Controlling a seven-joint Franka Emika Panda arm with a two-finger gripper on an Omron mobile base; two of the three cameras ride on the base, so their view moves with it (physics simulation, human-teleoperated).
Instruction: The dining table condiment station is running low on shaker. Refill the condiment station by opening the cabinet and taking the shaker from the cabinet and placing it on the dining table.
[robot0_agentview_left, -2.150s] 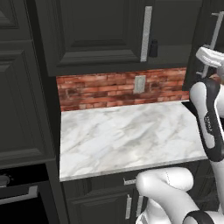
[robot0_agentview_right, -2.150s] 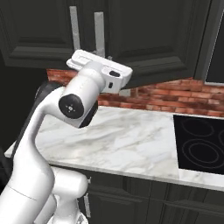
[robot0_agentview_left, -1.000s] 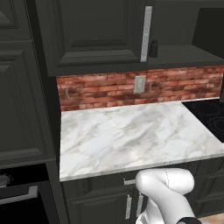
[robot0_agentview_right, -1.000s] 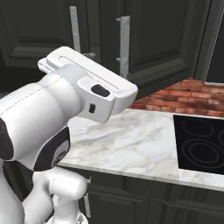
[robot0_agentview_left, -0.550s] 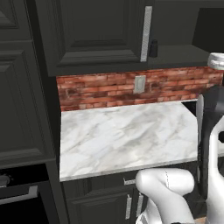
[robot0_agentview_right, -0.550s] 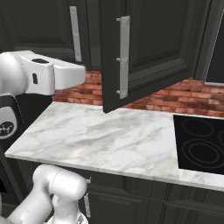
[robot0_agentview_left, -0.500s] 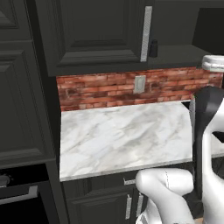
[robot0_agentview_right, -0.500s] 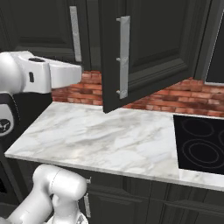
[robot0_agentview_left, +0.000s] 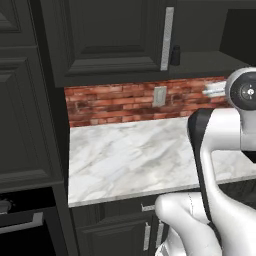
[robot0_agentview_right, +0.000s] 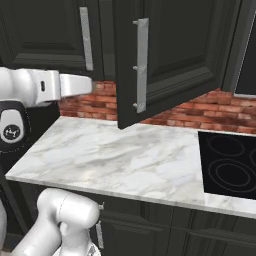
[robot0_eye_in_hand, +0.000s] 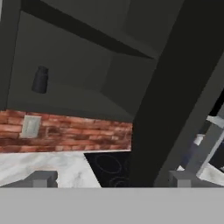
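The gripper (robot0_eye_in_hand: 109, 179) hangs with jaws wide apart and empty, aimed up into the cabinet (robot0_eye_in_hand: 87, 78), the white arm bent at the elbow beside it. The shaker (robot0_eye_in_hand: 40, 79), a small matte black cylinder, stands on the cabinet's dark shelf above the rough red brick (robot0_eye_in_hand: 74, 133), with the raised-panel door (robot0_agentview_right: 175, 55) swung open.

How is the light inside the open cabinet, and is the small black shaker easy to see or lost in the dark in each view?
Left base view: the cabinet interior is dim, and the shaker is a dark shape beside the silver handle, low in contrast. Hand view: softly blurred, but the shaker stands out against the greyer back wall. Right base view: the open door looks evenly lit, without glare.
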